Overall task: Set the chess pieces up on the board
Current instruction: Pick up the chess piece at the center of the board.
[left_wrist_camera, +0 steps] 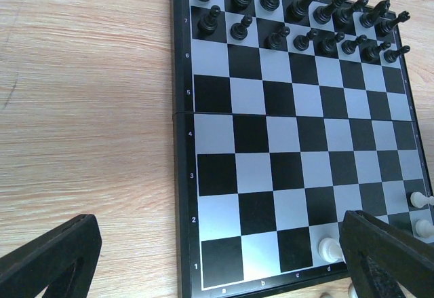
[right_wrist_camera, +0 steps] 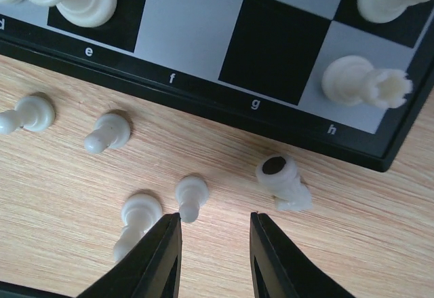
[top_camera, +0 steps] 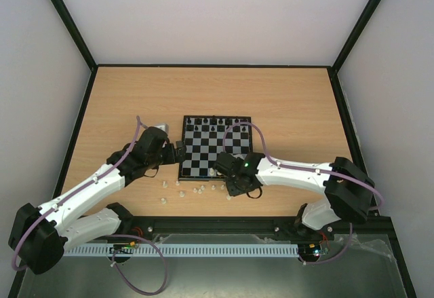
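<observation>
Nearest the arm bases, a scatter of white chess pieces (right_wrist_camera: 108,132) is lying on the tabletop (top_camera: 291,108), just off the near edge of the board (left_wrist_camera: 182,196). These are not yet placed. The right arm's jaws are hanging low over this scatter, slightly apart and gripping nothing, with bare wood showing between them. A small pawn (right_wrist_camera: 190,196) is lying just beside the tip of one jaw, and a toppled piece (right_wrist_camera: 285,182) is showing its hollow base close to the board's corner. The next pick is probably coming from this group.

Just beyond, only a few white men are sitting on the board's near ranks. Among them are a rook (right_wrist_camera: 363,81) on the h corner square and a pale piece (left_wrist_camera: 330,247) on the d square of the first rank. Most squares of those two ranks are showing bare.

The left arm's jaws are hovering at the board's left side, spread wide and holding nothing.

Farthest off, the black chess pieces (left_wrist_camera: 277,36) are filling both far ranks, as far as I can count, so black's half is looking finished. By my judgement the task is a little past halfway, with most of white's men waiting to go on.
</observation>
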You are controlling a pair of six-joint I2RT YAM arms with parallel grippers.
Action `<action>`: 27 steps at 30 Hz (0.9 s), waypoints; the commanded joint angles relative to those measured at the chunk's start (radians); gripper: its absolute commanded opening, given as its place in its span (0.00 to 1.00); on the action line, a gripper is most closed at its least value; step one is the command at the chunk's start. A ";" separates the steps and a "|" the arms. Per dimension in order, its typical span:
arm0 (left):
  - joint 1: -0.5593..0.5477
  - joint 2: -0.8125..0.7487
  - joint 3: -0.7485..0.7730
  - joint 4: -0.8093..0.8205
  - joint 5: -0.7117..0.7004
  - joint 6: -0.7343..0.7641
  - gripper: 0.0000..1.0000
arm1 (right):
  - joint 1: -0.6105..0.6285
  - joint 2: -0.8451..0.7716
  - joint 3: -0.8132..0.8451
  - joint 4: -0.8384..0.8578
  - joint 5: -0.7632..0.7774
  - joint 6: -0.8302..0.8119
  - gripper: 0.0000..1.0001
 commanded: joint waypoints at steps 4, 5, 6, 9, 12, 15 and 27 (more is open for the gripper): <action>-0.002 -0.019 0.005 -0.015 -0.011 -0.001 1.00 | 0.012 0.053 -0.017 0.048 -0.033 0.015 0.29; -0.003 -0.021 0.004 -0.014 -0.011 -0.001 0.99 | 0.013 0.057 -0.018 0.053 -0.036 0.015 0.28; -0.002 -0.020 0.004 -0.013 -0.010 0.000 0.99 | 0.013 0.060 -0.019 0.058 -0.038 0.014 0.29; -0.002 -0.018 0.004 -0.013 -0.008 -0.001 0.99 | 0.014 0.074 -0.024 0.067 -0.042 0.013 0.28; -0.003 -0.018 0.004 -0.010 -0.007 0.000 1.00 | 0.013 0.091 -0.028 0.068 -0.039 0.016 0.27; -0.002 -0.018 0.005 -0.008 -0.007 0.000 0.99 | 0.014 0.102 -0.030 0.065 -0.034 0.020 0.24; -0.003 -0.007 0.005 0.000 0.000 0.004 0.99 | 0.012 0.073 0.037 -0.017 0.044 0.016 0.09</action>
